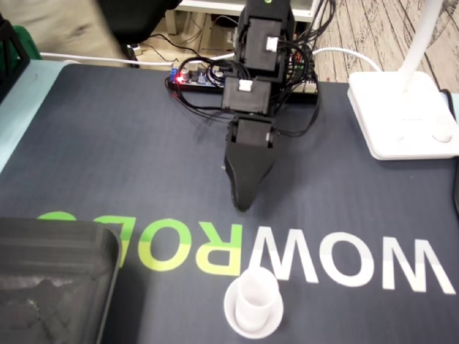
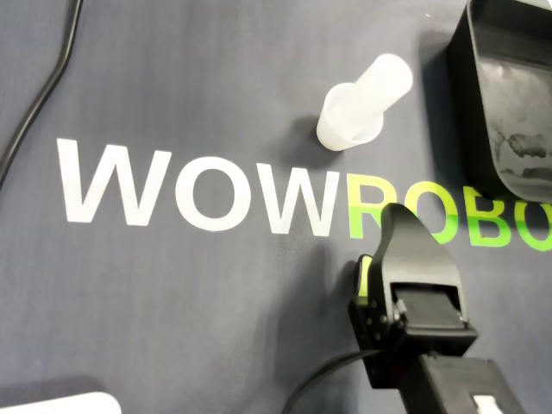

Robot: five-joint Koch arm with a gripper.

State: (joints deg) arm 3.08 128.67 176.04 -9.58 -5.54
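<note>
The arm is at rest: the gripper (image 1: 244,204) hangs tip-down over the dark mat (image 1: 107,158) at the middle of the fixed view. It is well apart from the white plastic cup (image 1: 252,304), which stands upright at the lower centre of that frame, just below the white W of the printed lettering (image 1: 344,261). In the overhead view the cup (image 2: 362,103) sits right of upper centre, and the gripper (image 2: 397,214) points toward it from the lower right, its tip over the green letters. Only one black tip shows in either picture, so I cannot tell whether the pincer is parted or closed; nothing is in it. To do this well, I judge, the jaws should be spread wide before the descent. They should come down astride the narrow upper tube rather than the wider foot, then close gently, since so light a cup would likely tip or skate at a glancing touch. The black tray (image 1: 64,240) lies at lower left of the fixed view.
</note>
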